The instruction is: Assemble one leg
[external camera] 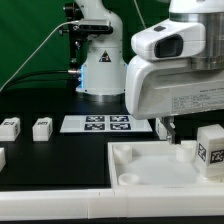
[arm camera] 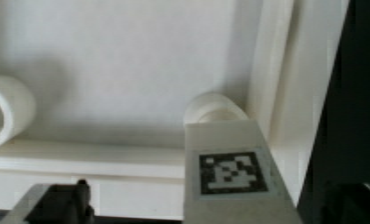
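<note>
A leg (external camera: 209, 150), a white blocky peg with a square tag, stands upright at the right corner of the large white tray-like piece (external camera: 150, 165). In the wrist view the leg (arm camera: 230, 160) rises from the tray's inner corner (arm camera: 129, 110), tag facing the camera. My gripper (external camera: 190, 132) hangs right over it. The dark fingers (arm camera: 57, 205) stand either side of the leg with a clear gap on one side, so the gripper (arm camera: 203, 200) is open around the leg and not pressing it.
Two more legs (external camera: 10, 127) (external camera: 42, 128) lie at the exterior view's left, and a third (external camera: 2, 157) at the left edge. The marker board (external camera: 107, 123) lies in front of the arm's base (external camera: 100, 60). A round socket (arm camera: 4, 110) shows in the tray.
</note>
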`<state>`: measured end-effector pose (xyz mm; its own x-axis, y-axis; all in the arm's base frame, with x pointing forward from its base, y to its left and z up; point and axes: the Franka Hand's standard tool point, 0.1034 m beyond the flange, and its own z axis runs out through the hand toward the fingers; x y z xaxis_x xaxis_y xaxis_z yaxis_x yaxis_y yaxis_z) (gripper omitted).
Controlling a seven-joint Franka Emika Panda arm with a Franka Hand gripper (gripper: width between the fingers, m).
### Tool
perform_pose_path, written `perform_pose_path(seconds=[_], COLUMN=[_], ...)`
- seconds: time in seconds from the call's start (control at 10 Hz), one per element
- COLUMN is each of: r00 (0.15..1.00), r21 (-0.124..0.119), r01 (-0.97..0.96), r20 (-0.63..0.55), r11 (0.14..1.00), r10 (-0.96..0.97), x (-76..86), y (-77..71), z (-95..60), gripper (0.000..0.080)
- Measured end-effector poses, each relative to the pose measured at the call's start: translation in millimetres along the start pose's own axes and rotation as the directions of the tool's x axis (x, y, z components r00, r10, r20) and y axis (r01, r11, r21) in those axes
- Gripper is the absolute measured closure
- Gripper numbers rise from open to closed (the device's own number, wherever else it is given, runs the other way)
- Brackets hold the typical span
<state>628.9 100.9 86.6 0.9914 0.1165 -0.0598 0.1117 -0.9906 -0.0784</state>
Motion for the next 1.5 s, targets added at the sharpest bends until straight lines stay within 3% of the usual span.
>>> perform_pose_path(seconds=[0.9,1.1,1.2,1.3,1.4,1.5], r00=[1.000,1.000,1.000,1.000,1.000,0.999], r21=[0.001,0.001,0.001,0.001,0.002,0.002], r01=[0.007,0.007,0.007,0.007,-0.013,-0.045], r20=[0.001,0.003,0.002,0.002,0.002,0.002], r11=[1.000,1.000,1.000,1.000,1.000,0.999], r10=[-0.007,-0.007,-0.007,-0.007,0.013,0.045], x=[6.1,5.4,5.2,5.0,5.0,5.0], y=[-4.5,-4.4,-4.4,-4.4,-4.5,-4.6], z=[6.9,7.5,7.8,8.3,8.3,8.4], gripper=[0.0150,0.0192,0.0379,0.0379,0.0506,0.0506])
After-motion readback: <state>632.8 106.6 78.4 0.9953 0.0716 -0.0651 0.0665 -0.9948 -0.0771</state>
